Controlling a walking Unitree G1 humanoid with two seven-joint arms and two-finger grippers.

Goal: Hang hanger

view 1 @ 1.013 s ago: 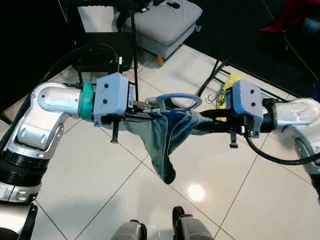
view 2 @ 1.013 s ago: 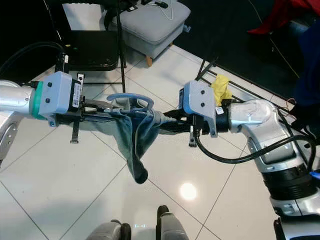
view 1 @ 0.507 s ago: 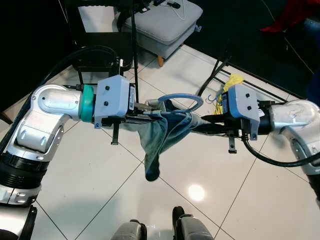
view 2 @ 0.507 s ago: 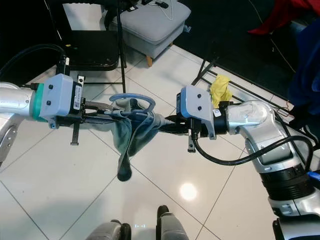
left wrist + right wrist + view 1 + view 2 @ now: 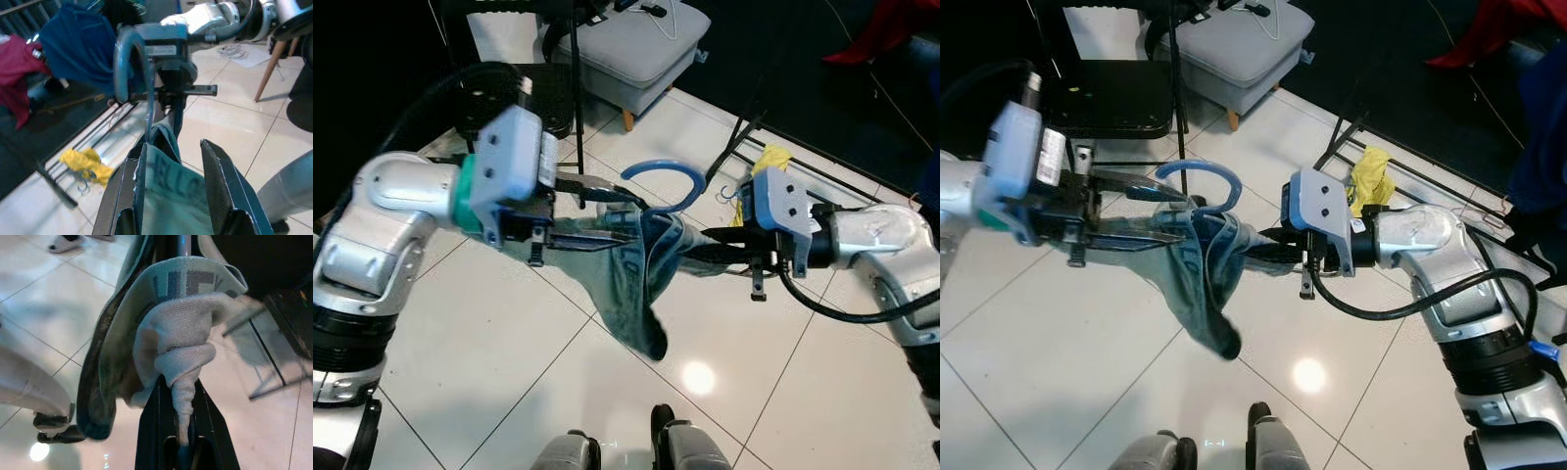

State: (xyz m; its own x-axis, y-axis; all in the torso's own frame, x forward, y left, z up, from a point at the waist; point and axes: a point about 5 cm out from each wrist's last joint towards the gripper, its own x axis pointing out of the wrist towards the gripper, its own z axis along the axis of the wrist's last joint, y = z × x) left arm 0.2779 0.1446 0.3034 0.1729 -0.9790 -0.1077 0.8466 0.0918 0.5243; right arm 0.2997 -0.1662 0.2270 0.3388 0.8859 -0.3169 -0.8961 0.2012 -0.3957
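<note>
A blue hanger with its hook up is held level between my two arms above the white tile floor. A grey-green garment is draped over it and hangs down in a twisted tail. My left gripper is open, with one finger above and one below the cloth-covered left arm of the hanger. My right gripper is shut on a bunched fold of the garment at the hanger's right end.
A grey footstool and a black stand are ahead on the left. Black rack legs and a yellow cloth lie ahead on the right. Blue clothing and red clothing hang beyond. My feet are below.
My left wrist has rolled and lifted, and its fingers have spread apart. The hanger's hook has risen slightly, the garment's tail has swung right, and the right gripper has shifted a little left.
</note>
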